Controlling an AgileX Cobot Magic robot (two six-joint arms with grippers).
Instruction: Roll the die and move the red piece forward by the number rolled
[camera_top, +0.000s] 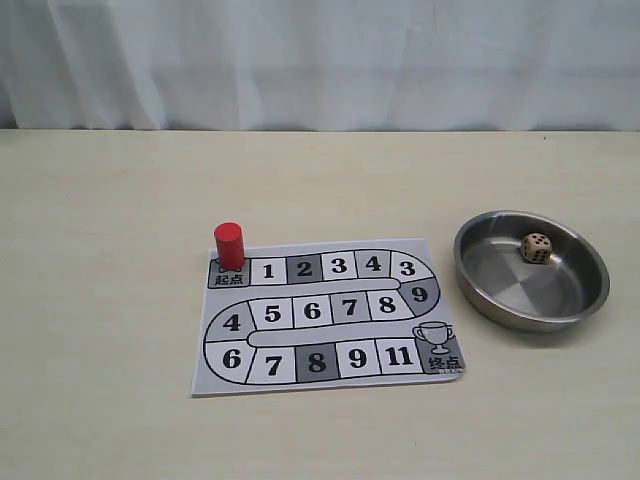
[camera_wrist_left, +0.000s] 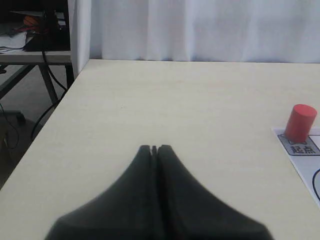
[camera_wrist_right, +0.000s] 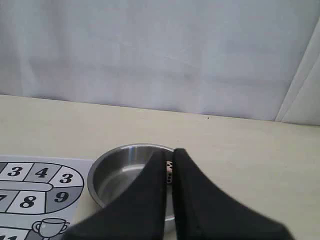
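Stainless steel dish (camera_top: 500, 290) straight ahead of the right pincer (camera_wrist_right: 170, 152), with the die (camera_top: 536, 248) lying loose on its floor. Walled in there, presumably, so that a throw cannot skitter off the bench (camera_top: 100, 300).

Right pincer pressed almost together, only a bare slit between the fingers, pinching nothing. Through that slit, a sliver of the die beyond the tips and clear of them. Lined up on the die, by the look of it, ready for a pick-and-drop roll.

Left pincer (camera_wrist_left: 155, 148) pressed together too, empty, hanging over bare bench. Ahead of it and off toward the inner side, the red piece (camera_top: 229, 245), upright at the start square of the paper game board (camera_top: 212, 384), well apart from the tips. Held back like this, probably, to keep the board clear until the count is known.

Judged from the piece at the start: move not yet made, roll first in order. Likely needed next: spreading the right pincer, going down into the dish, closing on two flat faces of the die. Possible snag: the sloping dish wall crowding one finger.
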